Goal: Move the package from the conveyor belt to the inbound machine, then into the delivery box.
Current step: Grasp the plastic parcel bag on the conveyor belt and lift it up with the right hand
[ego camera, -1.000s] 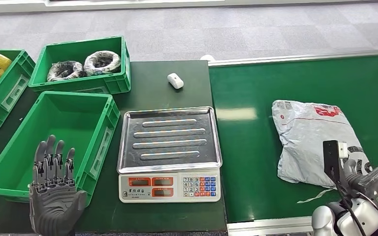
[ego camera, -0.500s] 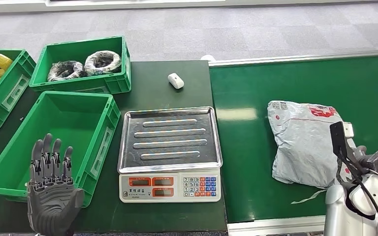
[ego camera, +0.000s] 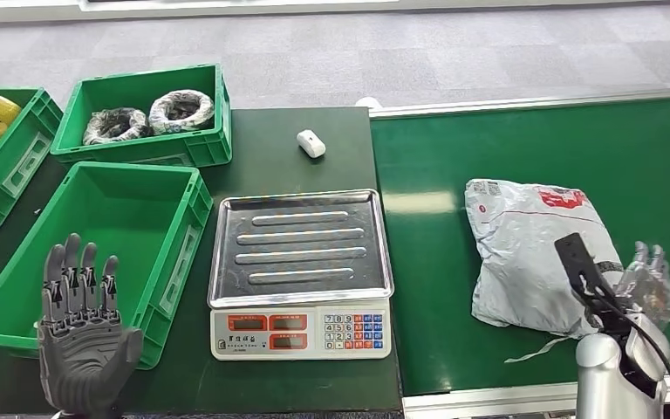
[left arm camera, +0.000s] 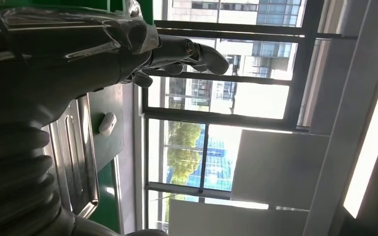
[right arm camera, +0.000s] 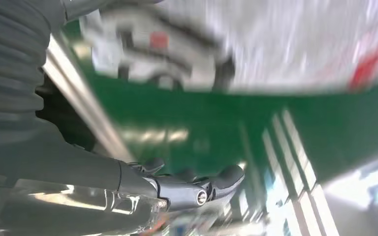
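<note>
In the head view the package, a crumpled grey plastic mailer with a red logo and a printed label at its upper corner, lies on the smooth green conveyor belt in the right half of the frame. The right hand, covered in glossy clear film, rises at the lower right just beside the package's right edge, fingers apart and grasping nothing; a black bracket on its wrist overlaps the package's lower right corner. At the lower left the left hand, dark grey with ribbed segmented fingers, stands palm-out, fingers straight and released, in front of the near rim of an empty green plastic crate. In the centre sits the scale, a rectangular ridged stainless tray over a white keypad panel with red displays. A small white rounded device lies on the dark table above it. At upper left a second green crate holds wrapped coils.

In the left wrist view the left hand fills the left side, dark fingers extended against bright windows; the scale's steel tray and white device show beside it.

The right wrist view is blurred: the right hand reaches over green belt, with the pale package along the top
</note>
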Motion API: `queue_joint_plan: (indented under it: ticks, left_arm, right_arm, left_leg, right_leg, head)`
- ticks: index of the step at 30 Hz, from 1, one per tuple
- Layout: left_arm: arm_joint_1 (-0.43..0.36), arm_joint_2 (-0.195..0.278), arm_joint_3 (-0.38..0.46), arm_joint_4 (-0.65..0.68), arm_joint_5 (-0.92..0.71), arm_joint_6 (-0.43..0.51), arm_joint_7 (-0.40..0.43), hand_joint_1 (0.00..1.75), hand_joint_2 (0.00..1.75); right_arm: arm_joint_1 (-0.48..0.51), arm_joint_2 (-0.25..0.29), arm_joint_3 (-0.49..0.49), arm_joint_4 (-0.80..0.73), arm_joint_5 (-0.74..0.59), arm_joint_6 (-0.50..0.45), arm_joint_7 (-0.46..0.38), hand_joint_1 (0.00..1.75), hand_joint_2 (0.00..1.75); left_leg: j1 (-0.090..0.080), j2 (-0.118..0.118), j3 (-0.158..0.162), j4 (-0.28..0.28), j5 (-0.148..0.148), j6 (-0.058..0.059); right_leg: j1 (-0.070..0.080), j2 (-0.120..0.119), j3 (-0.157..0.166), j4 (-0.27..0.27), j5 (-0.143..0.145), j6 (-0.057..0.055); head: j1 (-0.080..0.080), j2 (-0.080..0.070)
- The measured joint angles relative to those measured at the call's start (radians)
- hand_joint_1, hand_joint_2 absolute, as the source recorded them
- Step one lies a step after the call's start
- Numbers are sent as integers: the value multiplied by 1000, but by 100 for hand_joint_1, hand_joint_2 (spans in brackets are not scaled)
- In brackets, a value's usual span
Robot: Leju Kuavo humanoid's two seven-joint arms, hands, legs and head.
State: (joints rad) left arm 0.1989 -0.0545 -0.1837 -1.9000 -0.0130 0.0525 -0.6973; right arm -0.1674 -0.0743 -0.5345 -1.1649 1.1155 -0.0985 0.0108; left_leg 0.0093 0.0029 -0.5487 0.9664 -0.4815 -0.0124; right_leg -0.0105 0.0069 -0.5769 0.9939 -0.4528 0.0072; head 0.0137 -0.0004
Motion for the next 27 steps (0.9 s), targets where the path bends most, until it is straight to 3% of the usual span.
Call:
queue_joint_plan:
  ticks: [3, 7, 21, 25, 27]
  left_arm:
    - [-6, -14, 25, 0, -16, -31, 3, 0, 175]
    - [-20, -31, 56, 0, -22, -50, 11, 0, 175]
    - [-26, -78, 115, -50, -40, -50, 40, 0, 175]
    - [-26, -84, 120, -56, -41, -49, 41, 0, 175]
    - [-26, -88, 124, -60, -43, -46, 44, 0, 175]
  right_arm:
    - [38, 19, 47, -11, -35, 158, -47, 0, 175]
    - [67, 31, 115, -18, -74, 259, -83, 0, 175]
    - [54, 49, 282, -8, -106, 311, -117, 0, 175]
    - [51, 52, 293, -3, -106, 311, -117, 175, 175]
    - [48, 53, 299, 1, -107, 309, -119, 175, 175]
  left_leg:
    - [0, -1, 1, 0, 0, 0]
    - [0, -1, 0, 0, 0, 0]
    - [0, -1, 0, 0, 0, 0]
    - [0, -1, 0, 0, 0, 0]
    - [0, -1, 0, 0, 0, 0]
  right_leg:
    - [0, -1, 0, 0, 0, 0]
    - [0, -2, 0, 0, 0, 0]
    - [0, -2, 0, 0, 0, 0]
    - [0, -2, 0, 0, 0, 0]
    - [0, -2, 0, 0, 0, 0]
  head:
    - [0, 0]
    - [0, 0]
    - [0, 0]
    - [0, 0]
    - [0, 0]
